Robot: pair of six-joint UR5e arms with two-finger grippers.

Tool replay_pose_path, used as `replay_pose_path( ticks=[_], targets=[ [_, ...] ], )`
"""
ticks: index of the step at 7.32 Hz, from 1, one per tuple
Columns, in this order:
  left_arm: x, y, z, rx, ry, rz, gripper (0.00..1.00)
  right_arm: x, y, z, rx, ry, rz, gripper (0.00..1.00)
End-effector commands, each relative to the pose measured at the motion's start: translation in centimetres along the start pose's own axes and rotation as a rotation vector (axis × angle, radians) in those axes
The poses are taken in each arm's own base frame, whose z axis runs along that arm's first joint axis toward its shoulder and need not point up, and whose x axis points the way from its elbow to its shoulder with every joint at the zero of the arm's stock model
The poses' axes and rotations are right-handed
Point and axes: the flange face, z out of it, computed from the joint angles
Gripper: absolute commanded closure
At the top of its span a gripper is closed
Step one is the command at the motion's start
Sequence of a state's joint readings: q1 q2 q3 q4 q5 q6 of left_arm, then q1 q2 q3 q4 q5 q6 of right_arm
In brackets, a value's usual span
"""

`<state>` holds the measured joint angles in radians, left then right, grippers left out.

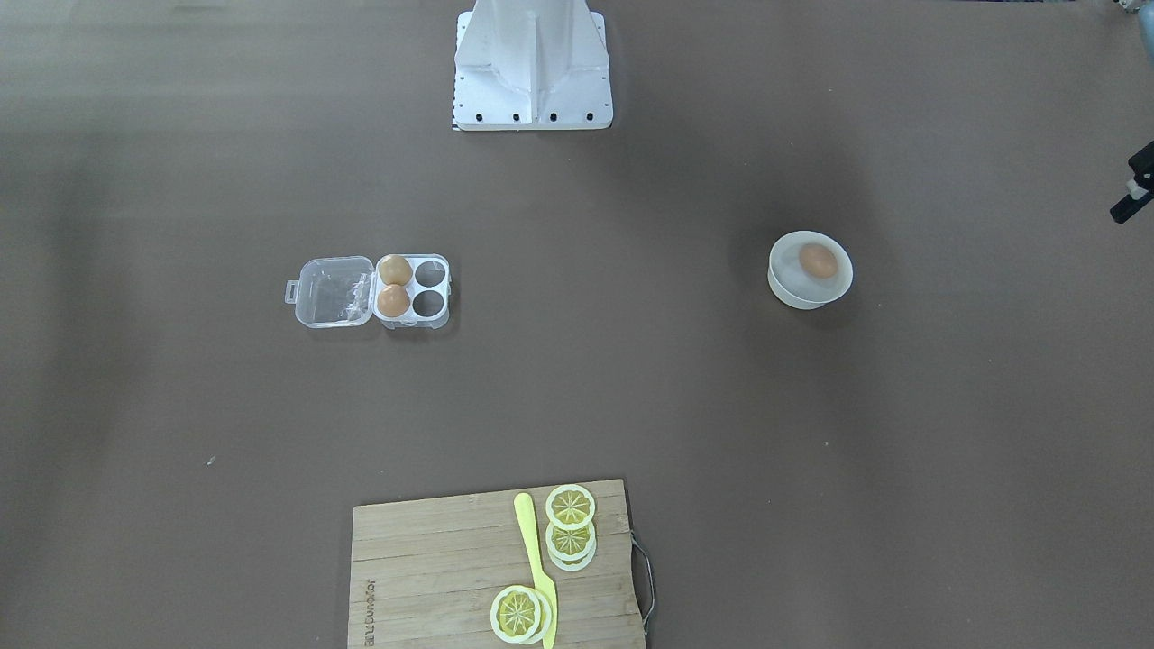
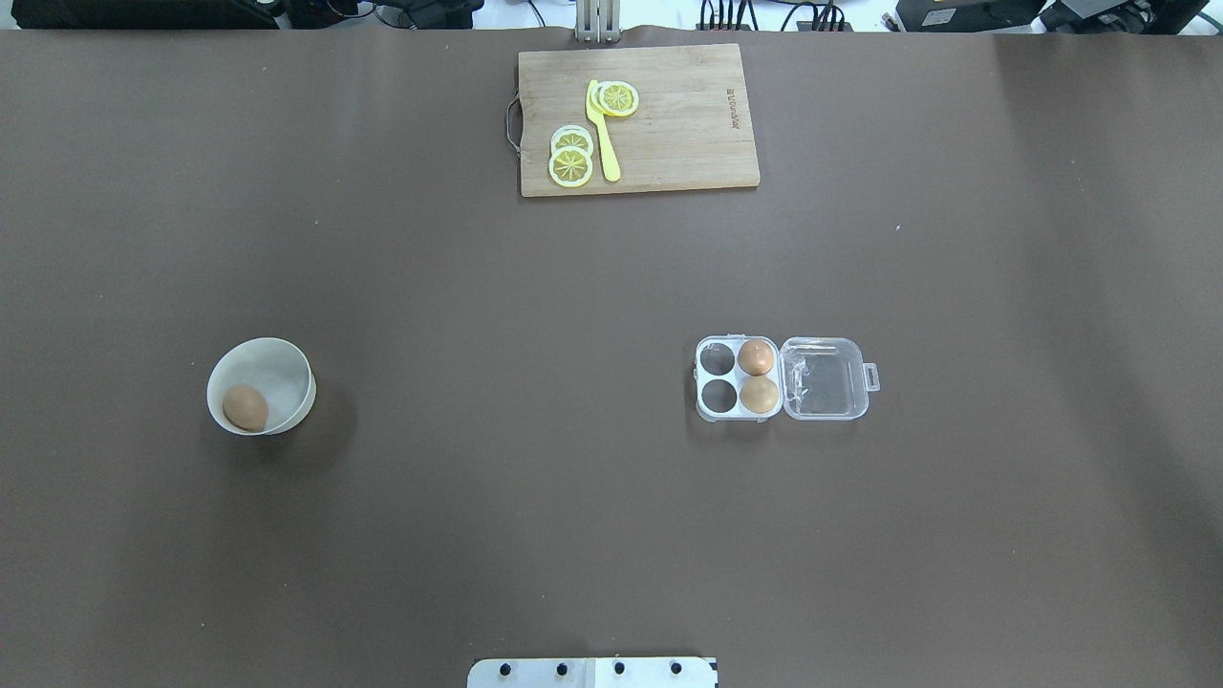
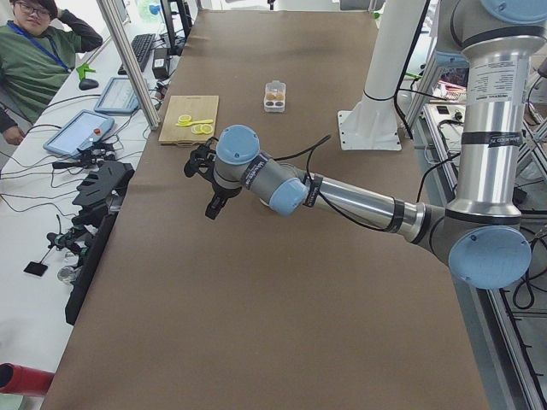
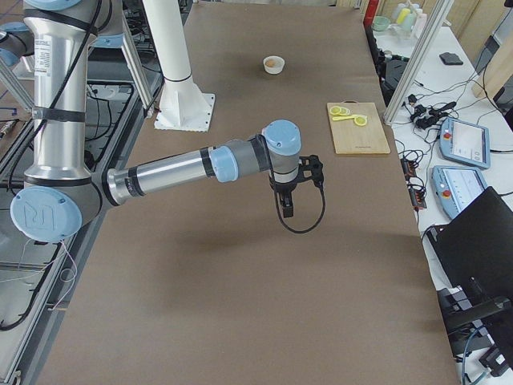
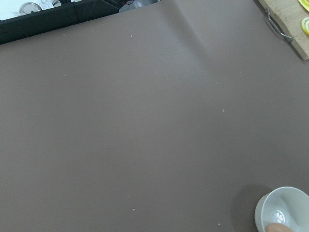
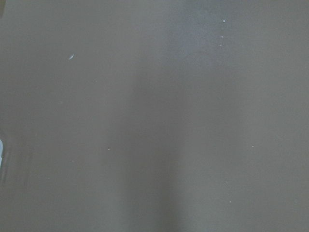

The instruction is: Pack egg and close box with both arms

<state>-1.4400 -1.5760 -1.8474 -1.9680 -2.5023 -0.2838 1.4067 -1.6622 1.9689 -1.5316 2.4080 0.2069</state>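
The clear egg box (image 2: 824, 378) lies open on the table, its lid flat beside the cups; it also shows in the front view (image 1: 334, 291). Two light-brown eggs (image 2: 756, 357) (image 2: 760, 395) sit in the two cups nearest the lid; the other two cups are empty. A third egg (image 2: 246, 407) lies in a white bowl (image 2: 287, 368), also in the front view (image 1: 818, 260). My left gripper (image 3: 212, 205) hangs above the table beside the bowl. My right gripper (image 4: 288, 207) hangs over bare table, away from the box. I cannot tell whether either is open or shut.
A wooden cutting board (image 2: 688, 143) with lemon slices (image 2: 570, 164) and a yellow knife (image 2: 603, 143) lies at the table's far edge. The white pedestal (image 1: 532, 68) stands at the robot's side. The left wrist view shows the bowl (image 5: 289, 203) at its lower right.
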Motion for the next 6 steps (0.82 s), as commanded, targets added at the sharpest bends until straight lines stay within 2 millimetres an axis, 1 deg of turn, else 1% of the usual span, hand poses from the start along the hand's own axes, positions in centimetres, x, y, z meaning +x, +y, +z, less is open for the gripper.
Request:
replay_pose_path(
  ticks=[1,2,3,4,5,6],
  targets=[
    [3.0,0.7,2.6,-0.024,0.041,-0.188,0.01,-4.0,-0.7,1.3,0.054,0.004,0.091,0.00],
    [4.6,1.3,4.1,-0.048,0.049,-0.269,0.01,-6.1,-0.7,2.9,0.063,0.007,0.131,0.01],
    [6.1,2.0,6.3,-0.081,0.035,-0.322,0.01,-7.5,-0.7,4.3,0.072,0.024,0.145,0.01],
    [9.3,2.6,7.9,-0.090,0.017,-0.377,0.01,-8.0,-0.6,4.8,0.073,0.029,0.144,0.01],
    [12.4,4.4,9.6,-0.091,-0.023,-0.431,0.01,-8.3,-0.6,4.9,0.072,0.027,0.138,0.01],
    [15.3,5.6,11.9,-0.088,-0.059,-0.477,0.01,-8.4,-0.5,4.8,0.084,0.028,0.127,0.00]
  ],
)
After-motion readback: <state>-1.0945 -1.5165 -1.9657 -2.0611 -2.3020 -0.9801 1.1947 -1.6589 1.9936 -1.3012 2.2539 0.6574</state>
